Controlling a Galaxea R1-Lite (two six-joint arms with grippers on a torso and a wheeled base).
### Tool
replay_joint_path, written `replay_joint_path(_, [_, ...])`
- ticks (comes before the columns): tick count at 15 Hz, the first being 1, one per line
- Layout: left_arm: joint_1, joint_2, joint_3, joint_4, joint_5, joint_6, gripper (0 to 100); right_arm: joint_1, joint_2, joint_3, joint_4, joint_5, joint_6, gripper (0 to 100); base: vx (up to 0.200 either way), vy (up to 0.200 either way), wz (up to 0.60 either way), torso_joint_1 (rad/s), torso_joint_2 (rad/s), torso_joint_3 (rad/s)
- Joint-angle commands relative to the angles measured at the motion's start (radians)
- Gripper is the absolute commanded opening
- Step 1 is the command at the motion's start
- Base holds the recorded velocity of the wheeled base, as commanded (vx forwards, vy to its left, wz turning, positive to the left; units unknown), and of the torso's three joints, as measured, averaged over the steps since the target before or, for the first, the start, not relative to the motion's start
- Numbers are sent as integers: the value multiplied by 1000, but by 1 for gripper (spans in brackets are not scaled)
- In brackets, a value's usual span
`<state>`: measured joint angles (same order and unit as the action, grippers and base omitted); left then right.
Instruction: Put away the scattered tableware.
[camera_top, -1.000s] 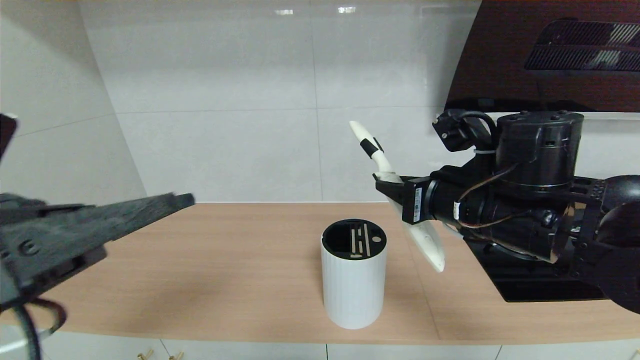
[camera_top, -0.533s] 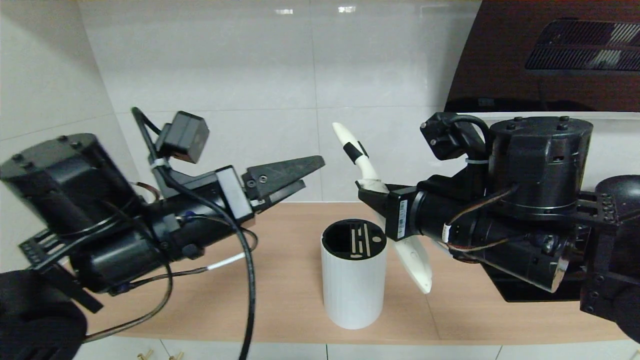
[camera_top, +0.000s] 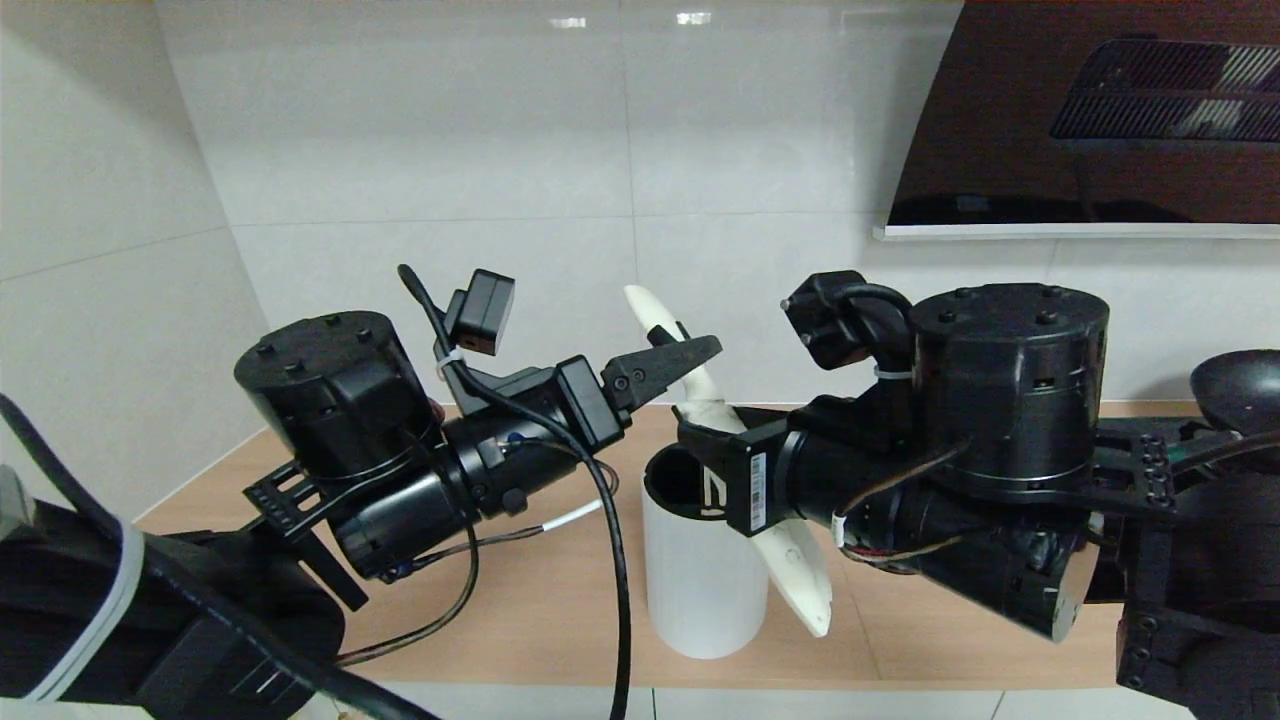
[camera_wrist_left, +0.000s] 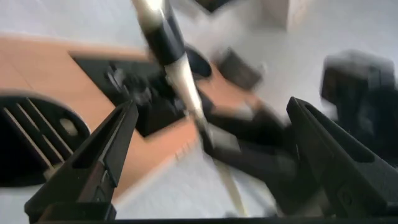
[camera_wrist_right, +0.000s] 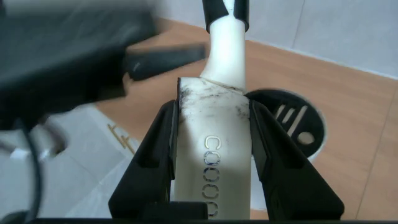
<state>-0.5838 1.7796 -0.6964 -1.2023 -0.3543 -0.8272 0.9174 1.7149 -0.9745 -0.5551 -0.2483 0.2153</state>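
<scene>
On the left, the left claw (camera_top: 702, 356) is hanging in the air above the bench (camera_top: 540, 610). Its two fingers are standing wide apart, so it is open and holding nothing. The thin end of the white knife (camera_top: 795, 565) is poking up between those fingers, and they are not pinching it.

In the middle, the white knife is up in the air, not lying on the bench. It is leaning. Its thin end, with a black band around it, is pointing up and toward the robot's left. Its wide flat end is pointing down and toward the robot's right. The knife is looking smooth and hard, with dark smudges where it is being held. Below it the white knife block is standing upright on the bench, with slots in its black top. The wide end is hanging just beside the block's right side, lower than the rim, so it is not sitting over the opening.

On the right, the right claw (camera_top: 705, 432) is squeezing the knife around its middle, one finger on each side.

I am thinking the next move is turning on this: the left claw is nearest the thin end, and the knife's long line is slanting from there down past the block. Closing the left claw would take it.
</scene>
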Motion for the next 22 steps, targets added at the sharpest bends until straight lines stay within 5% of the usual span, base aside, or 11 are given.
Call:
replay_joint_path(1, [16, 6, -15, 0, 9, 0, 100, 18, 6, 11, 0, 0, -1, 0, 0, 0, 0, 0, 0, 0])
replay_joint_path(11, [29, 34, -23, 3, 23, 0, 100, 54, 3, 33, -8, -11, -4, 0, 0, 0, 0, 0, 0, 0])
replay_joint_path(12, [29, 34, -23, 3, 24, 0, 0, 55, 3, 34, -11, -11, -4, 0, 0, 0, 0, 0, 0, 0])
replay_joint_path(22, [29, 31, -20, 4, 17, -1, 0, 54, 3, 34, -31, -12, -4, 0, 0, 0, 0, 0, 0, 0])
